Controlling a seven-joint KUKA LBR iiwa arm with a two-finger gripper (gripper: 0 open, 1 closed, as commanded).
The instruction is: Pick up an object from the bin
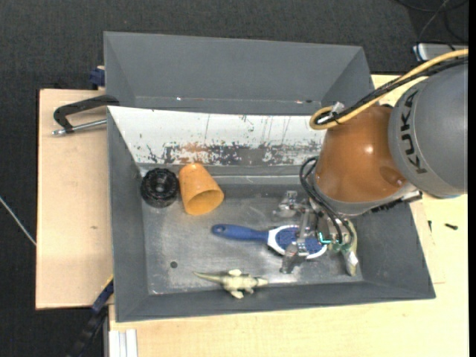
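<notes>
1. Grey sheet-metal bin (134, 222). Its sloped walls run down to a flat floor, so loose things settle there. It holds four things, spread out and not heaped.
2. Arm with a rounded orange wrist cover (357, 162). It enters from the view's right and bends down over the right part of the floor.
3. Jaws: low, at the floor, directly over the head of the utensil in item 4. Cables hang around them, so I cannot tell how far open they are or whether they grip anything.
4. Blue plastic long-handled utensil with a white-and-blue rounded head (242, 233). This is judged the pick target. It lies flat at floor centre-right, handle pointing left, clear of the walls.
5. Orange plastic cup (199, 188), on its side near the back wall.
6. Pale yellow toy lizard (234, 281), flat along the near wall, well apart from the rest.
7. Black ribbed round cap (158, 187), just beside the cup; contact uncertain.
</notes>
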